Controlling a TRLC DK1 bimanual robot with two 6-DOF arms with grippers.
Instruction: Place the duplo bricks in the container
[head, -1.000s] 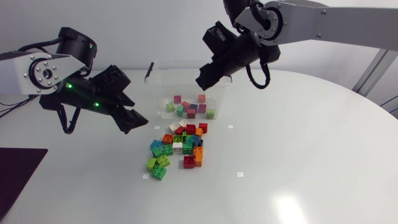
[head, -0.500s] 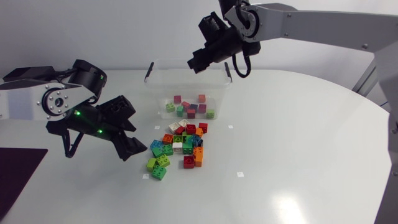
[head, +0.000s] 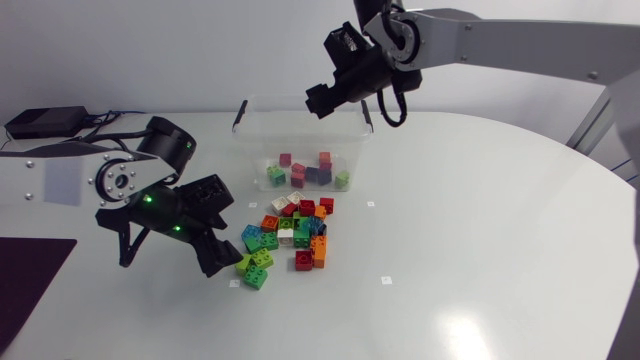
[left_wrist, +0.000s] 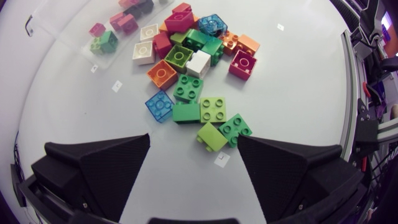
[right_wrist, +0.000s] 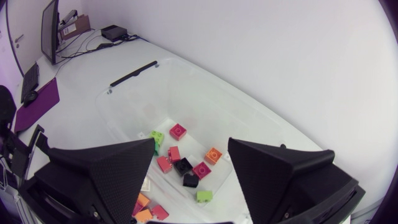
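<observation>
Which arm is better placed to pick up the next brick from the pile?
Left. The left gripper, open, hangs beside the pile, a light green brick just ahead of it. The right gripper, open and empty, is up over the container, away from the pile.

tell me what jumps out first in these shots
A bright pile of bricks lies mid-table, in front of a clear container that already has a few in it. The left gripper hangs open by the pile's green edge. The right gripper is open above the container.
</observation>
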